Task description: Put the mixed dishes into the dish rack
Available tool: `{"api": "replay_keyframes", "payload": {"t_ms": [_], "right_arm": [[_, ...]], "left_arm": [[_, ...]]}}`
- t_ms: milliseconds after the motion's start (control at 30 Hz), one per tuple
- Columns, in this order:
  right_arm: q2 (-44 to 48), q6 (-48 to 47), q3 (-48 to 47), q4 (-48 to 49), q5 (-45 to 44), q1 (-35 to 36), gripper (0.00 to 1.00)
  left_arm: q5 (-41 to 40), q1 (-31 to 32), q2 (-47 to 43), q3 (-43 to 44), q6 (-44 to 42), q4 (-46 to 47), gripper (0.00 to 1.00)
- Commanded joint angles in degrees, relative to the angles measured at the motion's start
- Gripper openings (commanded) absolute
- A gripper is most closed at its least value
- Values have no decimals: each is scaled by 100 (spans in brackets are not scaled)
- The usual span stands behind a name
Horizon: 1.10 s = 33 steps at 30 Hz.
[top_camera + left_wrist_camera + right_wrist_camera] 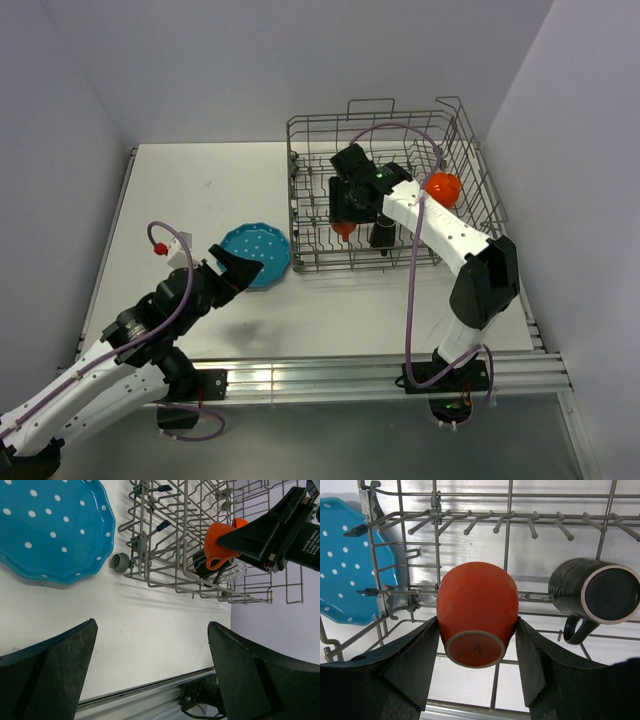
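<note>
The grey wire dish rack (pixel 470 150) stands at the back right. My right gripper (pixel 345 215) reaches into it, shut on the small orange cup (pixel 475 610), which hangs upside down just above the rack floor. The dark brown mug (pixel 595 595) sits upside down in the rack to the right of the cup. The orange-red bowl (pixel 443 188) is in the rack's right part. The small clear glass (pixel 234 572) lies in the rack by the mug. The teal dotted plate (pixel 255 255) lies on the table left of the rack. My left gripper (pixel 238 265) is open and empty at the plate's near edge.
The rack's tall wire side with tines (pixel 470 522) stands between the cup and the plate. A small grey wheel (pixel 120 561) sticks out at the rack's corner near the plate. The metal rail (pixel 350 375) runs along the table's near edge.
</note>
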State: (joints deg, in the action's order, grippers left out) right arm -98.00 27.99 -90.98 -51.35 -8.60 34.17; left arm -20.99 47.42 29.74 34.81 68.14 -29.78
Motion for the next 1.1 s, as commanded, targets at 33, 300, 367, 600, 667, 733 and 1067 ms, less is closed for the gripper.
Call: {"api": "replay_keyframes", "payload": {"t_ms": [33, 300, 367, 600, 667, 733, 1067], "right_arm": [[88, 5, -157, -15, -177, 124, 0], [-52, 40, -16, 11, -168, 151, 0], [-105, 49, 36, 20, -168, 151, 0], [-316, 23, 107, 99, -203, 151, 0], [-395, 5, 81, 99, -212, 160, 0], [-439, -4, 72, 90, -230, 151, 0], [-326, 66, 256, 231, -432, 151, 0]], "left_arm": [[-72, -31, -64, -79, -82, 174, 99], [-19, -31, -108, -106, -29, 131, 99], [-28, -31, -117, -97, -3, 95, 99], [7, -31, -82, -88, 6, 95, 99], [16, -31, -65, -79, 15, 104, 99], [25, -31, -56, -79, 6, 95, 99], [52, -31, -56, -97, 24, 95, 99]]}}
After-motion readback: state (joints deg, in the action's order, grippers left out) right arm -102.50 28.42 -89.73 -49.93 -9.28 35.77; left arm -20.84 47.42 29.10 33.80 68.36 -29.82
